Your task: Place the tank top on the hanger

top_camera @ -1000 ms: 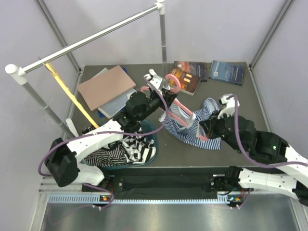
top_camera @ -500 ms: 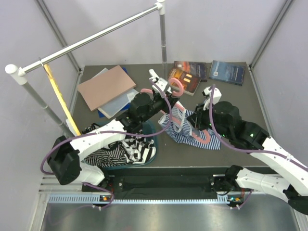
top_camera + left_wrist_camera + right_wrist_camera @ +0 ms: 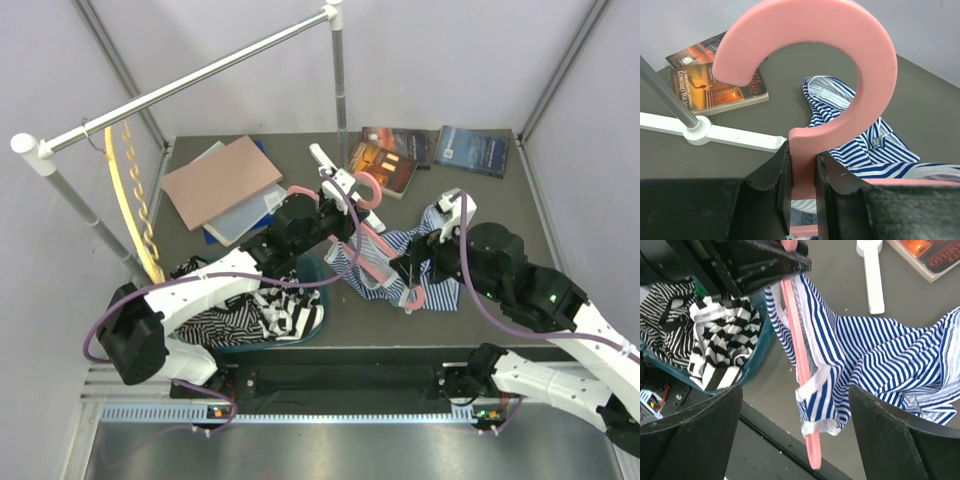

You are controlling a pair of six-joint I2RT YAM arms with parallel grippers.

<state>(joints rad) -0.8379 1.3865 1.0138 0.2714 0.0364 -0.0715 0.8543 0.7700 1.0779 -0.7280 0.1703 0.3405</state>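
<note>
The pink hanger (image 3: 372, 240) is tilted above the table, its hook (image 3: 860, 55) pointing up. My left gripper (image 3: 802, 165) is shut on the hanger's neck just below the hook. The blue-and-white striped tank top (image 3: 435, 272) hangs partly on the hanger. One strap is looped over the lower arm (image 3: 795, 350), and the rest (image 3: 880, 360) is bunched on the table to the right. My right gripper (image 3: 795, 390) is open wide, with a finger on each side of that arm's end and touching neither cloth nor hanger.
A teal basket (image 3: 318, 285) of black-and-white striped garments (image 3: 250, 310) sits just left of the hanger. Books (image 3: 395, 160) and folders (image 3: 222, 180) lie at the back. A yellow hanger (image 3: 125, 200) is blurred below the rail (image 3: 200, 75). The rack's white foot (image 3: 730, 137) is near.
My right gripper has opened and let go of the tank top's strap, which now stays on the hanger's arm. The yellow hanger on the rail is swinging.
</note>
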